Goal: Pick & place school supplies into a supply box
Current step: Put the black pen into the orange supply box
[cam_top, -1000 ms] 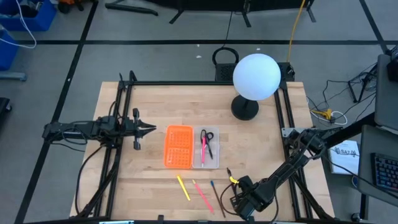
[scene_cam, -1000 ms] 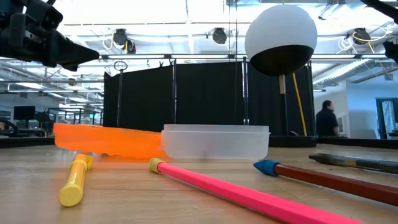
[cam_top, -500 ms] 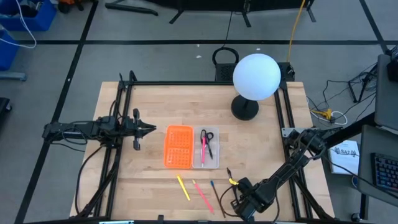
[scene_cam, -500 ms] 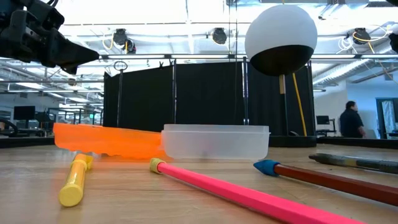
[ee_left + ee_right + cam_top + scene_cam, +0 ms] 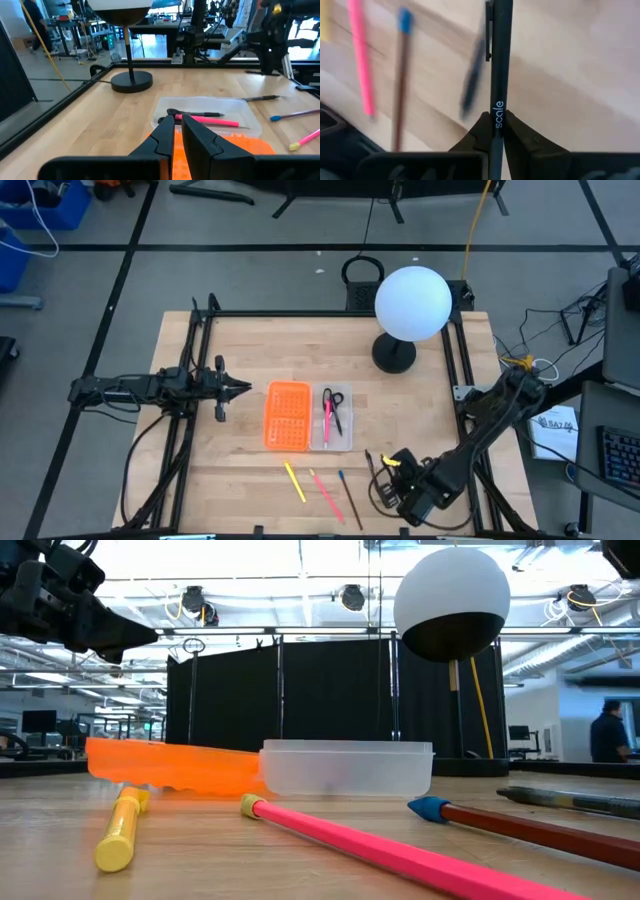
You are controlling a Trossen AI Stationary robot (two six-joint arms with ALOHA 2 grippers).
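Observation:
The supply box lies open at mid-table: an orange half point(image 5: 287, 415) and a clear half point(image 5: 333, 420) that holds black scissors point(image 5: 172, 112) and a pink pen point(image 5: 215, 120). On the wood near the front edge lie a yellow pen point(image 5: 294, 481), a pink pencil point(image 5: 325, 493) and a blue-tipped brown pencil point(image 5: 345, 485). My right gripper point(image 5: 381, 466) is at the front right, shut on a black pen point(image 5: 500, 60). My left gripper point(image 5: 245, 387) hovers shut, holding nothing, left of the box. My right gripper pinches the black pen between its two fingers on the barrel by the printed word point(image 5: 498, 107). The pen runs straight ahead past the fingertips, clip end point(image 5: 488, 30) away from them. A second dark pen lies on the wood beside it; whether the far end is clear, I cannot tell.
A white globe lamp point(image 5: 411, 303) stands on its dark base point(image 5: 393, 355) at the far right. Black frame rails point(image 5: 195, 370) run along both table sides. A thin dark pencil point(image 5: 353, 508) lies by the front edge. A person stands in the room beyond point(image 5: 607, 735).
My right arm has risen and shifted slightly toward the far edge. The loose pens and the box have stayed in place. A person in the room beyond has walked across the background.

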